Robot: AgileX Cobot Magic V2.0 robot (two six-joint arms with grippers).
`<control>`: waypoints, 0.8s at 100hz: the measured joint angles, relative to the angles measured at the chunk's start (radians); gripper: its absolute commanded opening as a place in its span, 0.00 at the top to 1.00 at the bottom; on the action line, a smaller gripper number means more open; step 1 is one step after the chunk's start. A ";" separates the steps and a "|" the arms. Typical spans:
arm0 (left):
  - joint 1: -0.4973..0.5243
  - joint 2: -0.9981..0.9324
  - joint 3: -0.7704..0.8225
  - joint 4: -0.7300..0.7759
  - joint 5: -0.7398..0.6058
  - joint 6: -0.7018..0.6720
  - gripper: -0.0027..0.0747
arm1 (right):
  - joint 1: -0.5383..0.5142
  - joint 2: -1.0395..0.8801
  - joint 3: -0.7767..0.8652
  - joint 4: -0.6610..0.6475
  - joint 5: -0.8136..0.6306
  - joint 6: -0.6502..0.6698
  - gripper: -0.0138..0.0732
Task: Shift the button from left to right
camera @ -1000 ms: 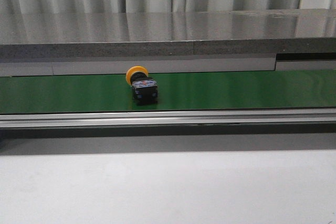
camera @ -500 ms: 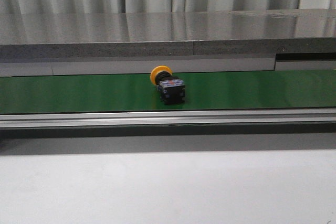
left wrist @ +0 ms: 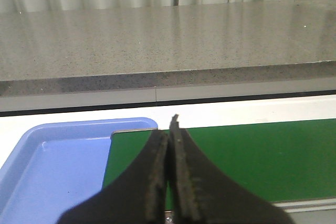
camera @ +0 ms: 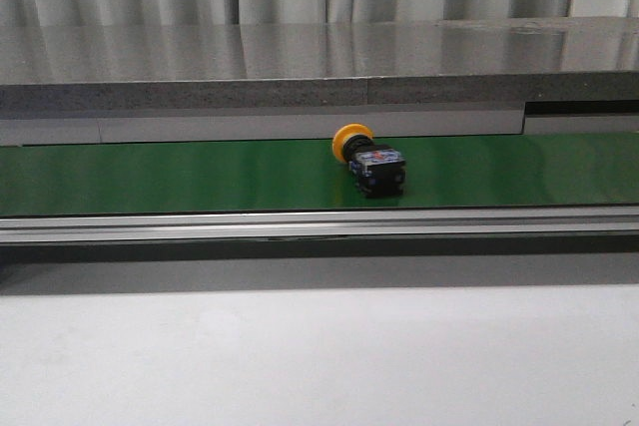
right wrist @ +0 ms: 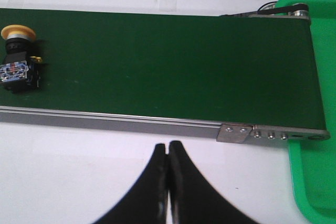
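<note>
One button farther right than before

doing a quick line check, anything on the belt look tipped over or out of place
The button lies on its side on the green belt, yellow cap toward the back and black body toward the front, not upright. It looks undamaged. Both grippers, left and right, are shut and hold nothing. Nothing is spilled.

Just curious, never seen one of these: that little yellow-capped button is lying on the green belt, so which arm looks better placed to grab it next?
Probably the right. The button shows in the right gripper's camera view, on the belt far from the green tray. The left gripper sees only belt and the blue tray.
</note>
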 measured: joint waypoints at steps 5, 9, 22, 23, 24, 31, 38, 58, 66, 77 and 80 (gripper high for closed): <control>0.000 0.000 0.000 -0.002 0.000 0.000 0.99 | 0.000 0.007 0.000 0.000 0.000 0.000 0.92; 0.000 0.000 0.000 -0.002 0.000 0.000 0.99 | 0.000 0.010 0.000 0.000 -0.002 0.000 0.91; 0.000 0.000 0.000 -0.002 0.000 0.000 0.99 | 0.000 0.010 -0.001 0.000 -0.002 0.000 0.76; 0.000 0.000 0.000 -0.002 0.000 0.000 0.99 | 0.000 0.010 -0.001 0.000 -0.002 0.000 0.74; 0.000 0.000 0.000 -0.002 0.000 0.000 0.99 | 0.000 0.010 -0.001 0.000 -0.002 0.000 0.71; 0.000 0.000 0.000 -0.002 0.000 0.000 0.99 | 0.000 0.010 -0.001 0.000 -0.002 0.000 0.51; 0.000 0.000 0.000 -0.002 0.000 0.000 0.99 | 0.000 0.010 -0.001 0.000 -0.002 0.000 0.35; 0.000 0.000 0.000 -0.002 0.000 0.000 0.99 | 0.000 0.010 -0.001 0.012 -0.003 0.000 0.19; 0.000 0.000 0.000 -0.002 0.000 0.000 0.99 | 0.000 0.010 -0.001 0.023 -0.006 0.000 0.19; 0.000 0.000 0.000 -0.002 0.000 0.000 0.99 | 0.000 0.029 -0.022 0.026 -0.004 -0.011 0.19; 0.000 0.000 0.000 -0.002 0.000 0.000 0.99 | 0.000 0.039 -0.032 0.026 -0.001 -0.020 0.19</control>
